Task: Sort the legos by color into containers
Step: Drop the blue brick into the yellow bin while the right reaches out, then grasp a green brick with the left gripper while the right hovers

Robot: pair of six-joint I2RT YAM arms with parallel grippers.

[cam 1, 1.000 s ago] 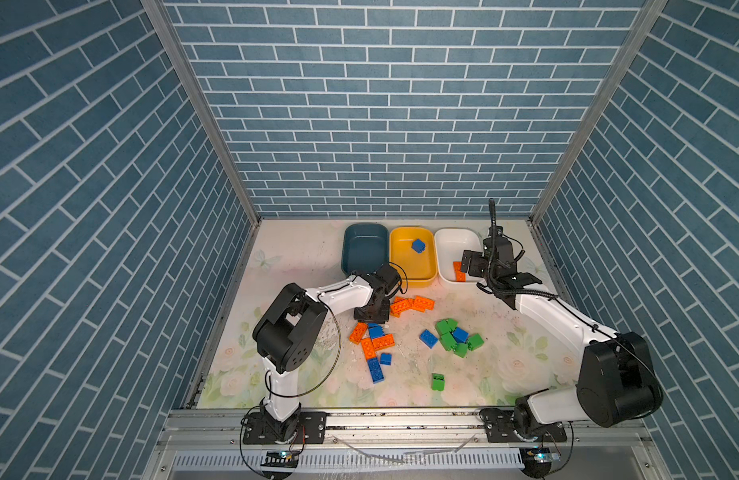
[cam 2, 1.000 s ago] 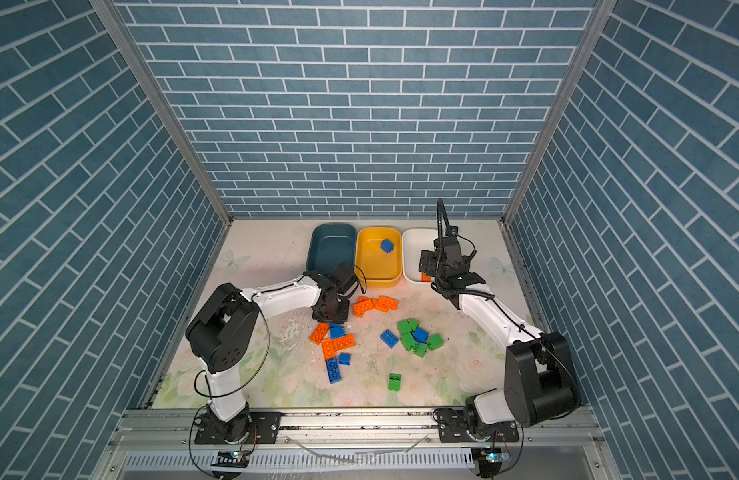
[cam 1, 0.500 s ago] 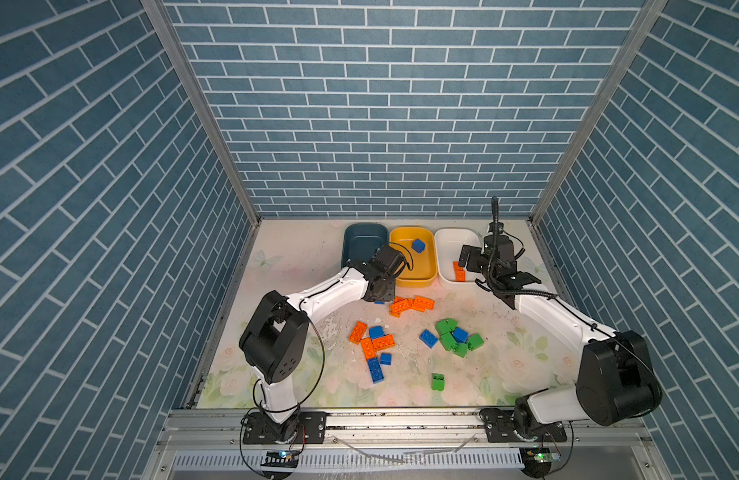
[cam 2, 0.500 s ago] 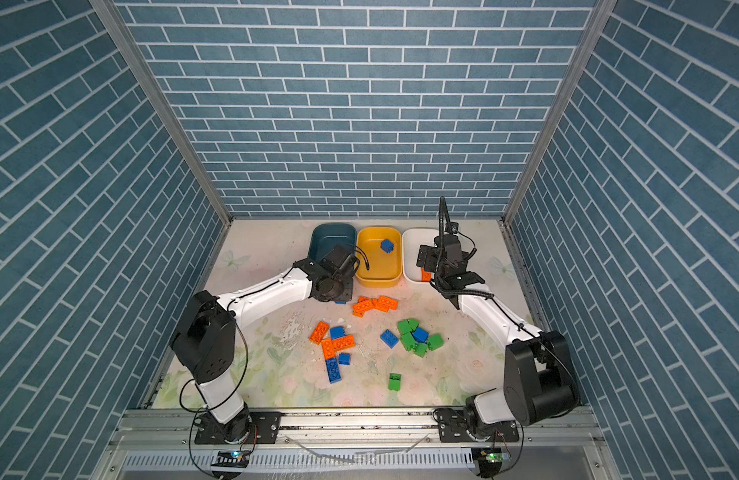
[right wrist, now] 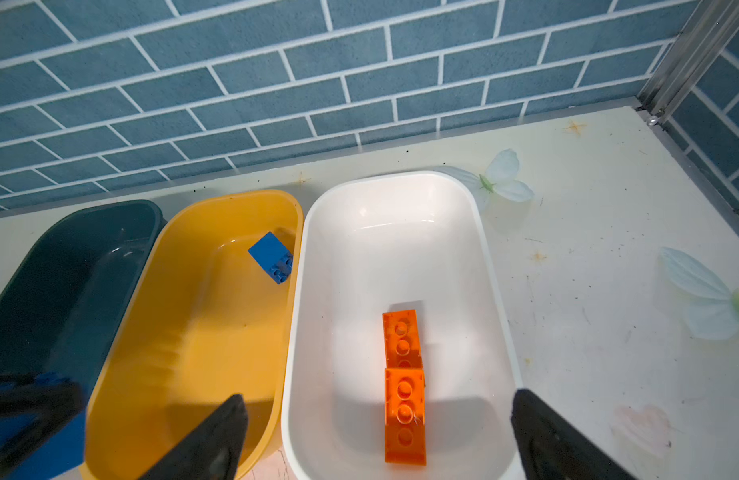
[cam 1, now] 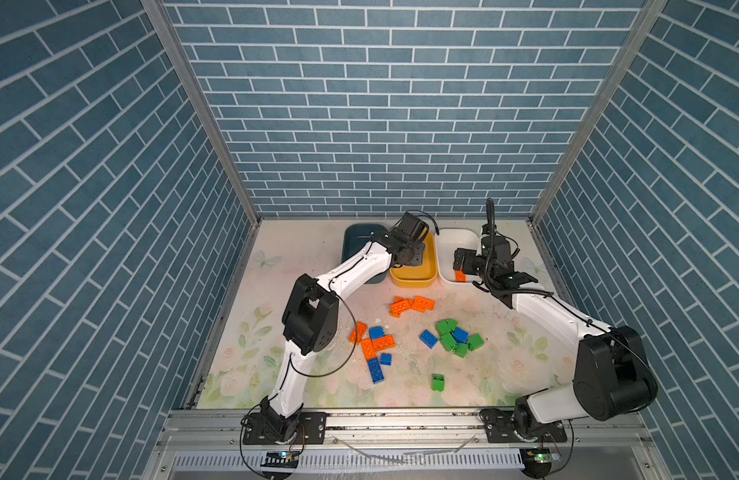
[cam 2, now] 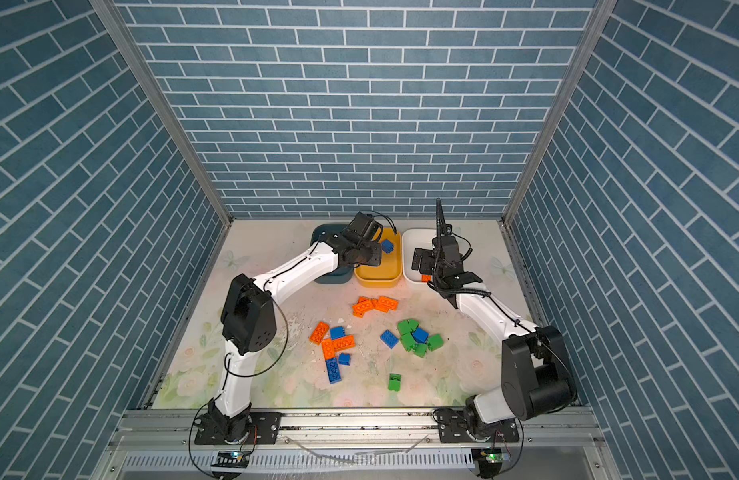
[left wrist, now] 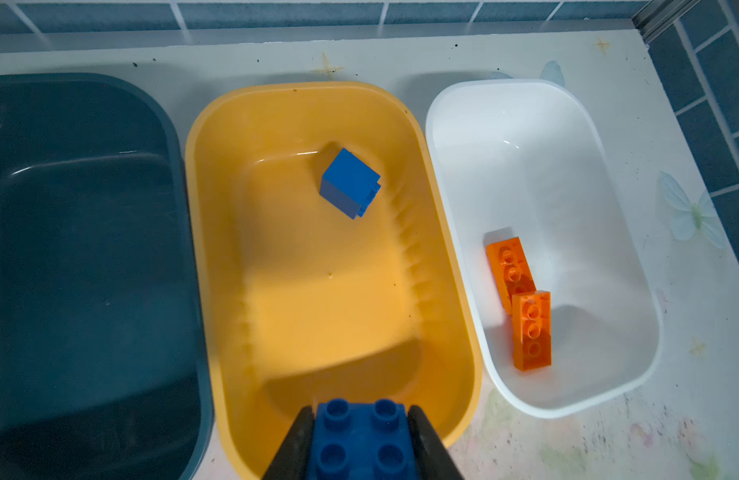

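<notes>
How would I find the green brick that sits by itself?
Start at the front edge of the floral table. There lies the lone green brick. The other green bricks huddle with blue ones farther back; this one touches nothing.

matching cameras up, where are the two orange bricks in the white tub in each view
In a top view: orange bricks, a sliver at the white tub's near end.
In a top view: same spot.
Left wrist: end to end in the tub's near half.
Right wrist: same, end to end.
Shared landmark: the yellow tub beside it.
</notes>
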